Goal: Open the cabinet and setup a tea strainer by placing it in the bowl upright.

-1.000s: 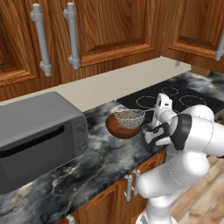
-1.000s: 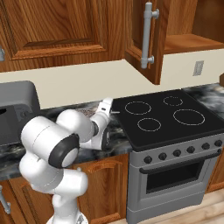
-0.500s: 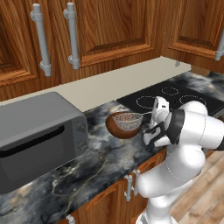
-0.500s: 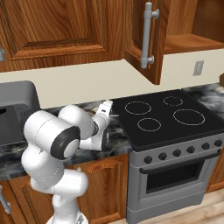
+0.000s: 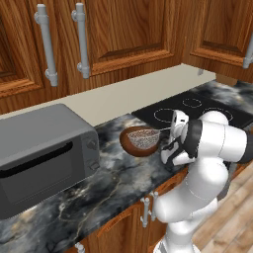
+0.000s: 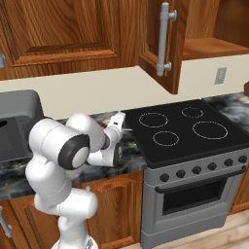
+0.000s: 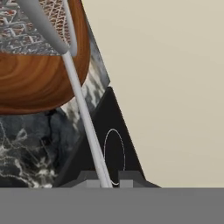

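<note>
I'm keeping the gripper pinched tight on the strainer handle, with the mesh basket sitting tilted in the wooden bowl just ahead of my fingers, on the marble counter between microwave and stove.

arm folded low, gripper clamped on strainer handle.

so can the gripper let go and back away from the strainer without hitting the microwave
Probably yes. The gripper is shut on the tea strainer handle on the stove side of the bowl; the microwave stands apart beyond it.
</note>
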{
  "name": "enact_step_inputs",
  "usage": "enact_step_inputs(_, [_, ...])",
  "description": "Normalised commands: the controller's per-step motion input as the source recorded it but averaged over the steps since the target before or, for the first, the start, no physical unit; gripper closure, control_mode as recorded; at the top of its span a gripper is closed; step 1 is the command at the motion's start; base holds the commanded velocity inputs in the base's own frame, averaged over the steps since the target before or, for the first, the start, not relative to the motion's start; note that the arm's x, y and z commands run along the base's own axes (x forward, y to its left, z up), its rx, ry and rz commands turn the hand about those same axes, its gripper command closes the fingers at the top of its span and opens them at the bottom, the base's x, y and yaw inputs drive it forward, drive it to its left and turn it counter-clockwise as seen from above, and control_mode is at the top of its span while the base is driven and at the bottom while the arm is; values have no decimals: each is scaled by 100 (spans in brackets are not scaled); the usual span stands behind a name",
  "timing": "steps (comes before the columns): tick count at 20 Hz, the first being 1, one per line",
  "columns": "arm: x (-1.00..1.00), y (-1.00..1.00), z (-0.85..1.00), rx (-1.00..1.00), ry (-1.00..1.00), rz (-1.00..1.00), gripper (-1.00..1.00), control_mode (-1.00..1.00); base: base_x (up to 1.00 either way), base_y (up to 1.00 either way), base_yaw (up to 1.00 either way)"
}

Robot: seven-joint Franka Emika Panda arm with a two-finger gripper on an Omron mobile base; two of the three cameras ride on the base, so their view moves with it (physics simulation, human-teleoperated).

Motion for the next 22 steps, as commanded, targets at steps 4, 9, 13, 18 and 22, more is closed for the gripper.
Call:
enact_step_inputs(4, [23,0,-38,-4,-7,-3,100,-100,0,0,0])
enact_step_inputs(9, [34,6,-39,-4,-6,-6,100,-100,0,0,0])
enact_step_inputs(13, [31,11,-42,-3,-8,-7,100,-100,0,0,0])
enact_step_inputs(18, [19,6,-46,0,-13,-5,100,-100,0,0,0])
enact_step_inputs(22, [8,4,-45,0,-15,-4,100,-100,0,0,0])
